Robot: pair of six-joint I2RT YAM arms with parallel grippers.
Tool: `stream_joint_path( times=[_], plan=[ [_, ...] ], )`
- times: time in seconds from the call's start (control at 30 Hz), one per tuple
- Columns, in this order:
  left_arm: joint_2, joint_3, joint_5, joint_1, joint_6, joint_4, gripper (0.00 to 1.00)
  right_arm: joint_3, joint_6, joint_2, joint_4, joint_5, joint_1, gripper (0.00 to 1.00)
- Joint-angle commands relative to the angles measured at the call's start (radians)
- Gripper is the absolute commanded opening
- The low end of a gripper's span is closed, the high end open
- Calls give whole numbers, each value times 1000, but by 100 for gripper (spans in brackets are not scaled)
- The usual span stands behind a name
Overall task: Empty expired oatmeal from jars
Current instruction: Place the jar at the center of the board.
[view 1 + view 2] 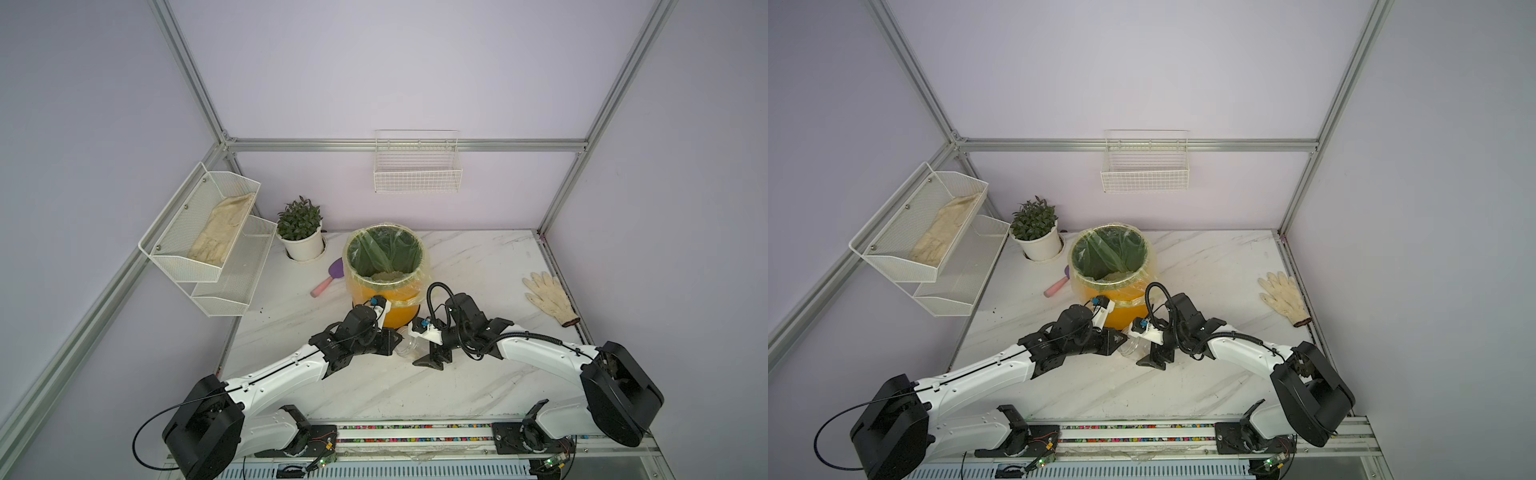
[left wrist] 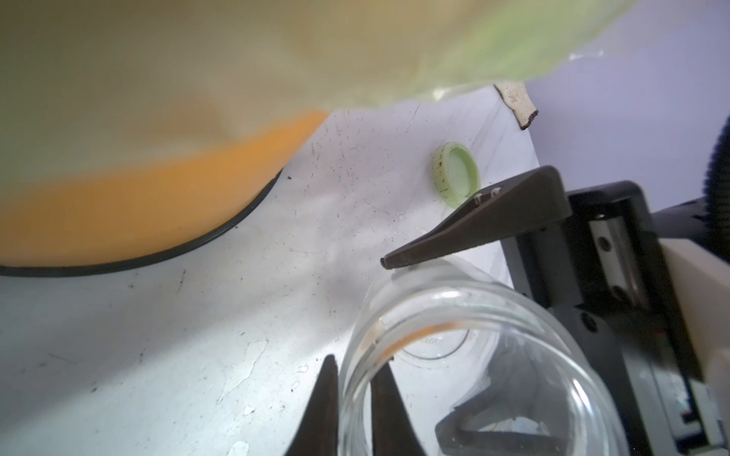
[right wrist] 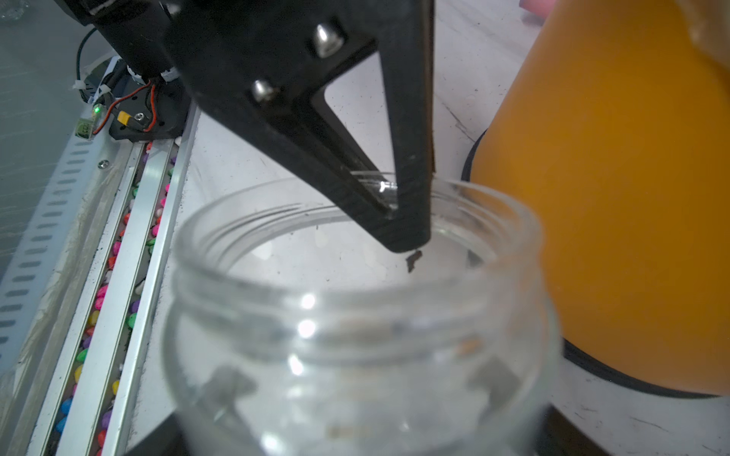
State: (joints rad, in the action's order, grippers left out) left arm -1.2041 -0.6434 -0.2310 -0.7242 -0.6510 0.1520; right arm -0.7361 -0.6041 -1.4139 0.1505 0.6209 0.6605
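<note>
An empty clear jar (image 1: pixel 405 347) (image 1: pixel 1130 347) hangs tilted between my two grippers, just in front of the orange bin (image 1: pixel 390 316). My left gripper (image 2: pixel 357 361) is shut on the jar's rim (image 2: pixel 355 379), one finger inside the mouth and one outside. My right gripper (image 3: pixel 361 379) holds the jar's body (image 3: pixel 355 355) between wide-set fingers (image 2: pixel 474 229). The oatmeal (image 1: pixel 387 275) (image 1: pixel 1115 275) lies as a pale heap inside the bin's liner. A pale green lid (image 2: pixel 456 173) rests on the table beyond the jar.
The bin (image 1: pixel 1121 311) stands close behind both grippers. A potted plant (image 1: pixel 301 232) and a pink-handled purple scoop (image 1: pixel 328 278) sit at the back left. A glove (image 1: pixel 548 297) lies at the right edge. Mesh shelves (image 1: pixel 208 249) hang on the left wall.
</note>
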Motion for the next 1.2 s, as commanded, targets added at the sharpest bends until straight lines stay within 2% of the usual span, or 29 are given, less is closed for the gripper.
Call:
stream_joint_path(
  times=[0.0,0.2,0.23,0.3,0.47,0.5,0.53,1.03,1.17],
  plan=[
    [14,-46,-61,-11,-8,-67,0,-62,9,-17,-86,30,18,6],
    [14,-53,-68,-16,-7,-67,0,-113,6,-85,-34,12,48,9],
    [18,-55,-62,-18,-7,-66,0,-123,6,-97,-25,8,50,14],
    [26,-56,-42,-20,-10,-58,0,-136,10,-114,-9,-1,53,34],
    [49,-61,-17,-22,-9,-42,0,-127,27,-97,-22,-19,52,65],
    [57,-63,-8,-22,-8,-33,0,-117,27,-81,-25,-19,53,77],
    [65,-70,6,-22,-6,-17,0,-110,22,-67,-24,-21,53,96],
    [88,-216,209,-24,-11,349,0,-125,50,139,211,-149,24,97],
    [50,-283,254,-24,-18,461,0,-139,67,168,259,-173,-47,97]
  ],
)
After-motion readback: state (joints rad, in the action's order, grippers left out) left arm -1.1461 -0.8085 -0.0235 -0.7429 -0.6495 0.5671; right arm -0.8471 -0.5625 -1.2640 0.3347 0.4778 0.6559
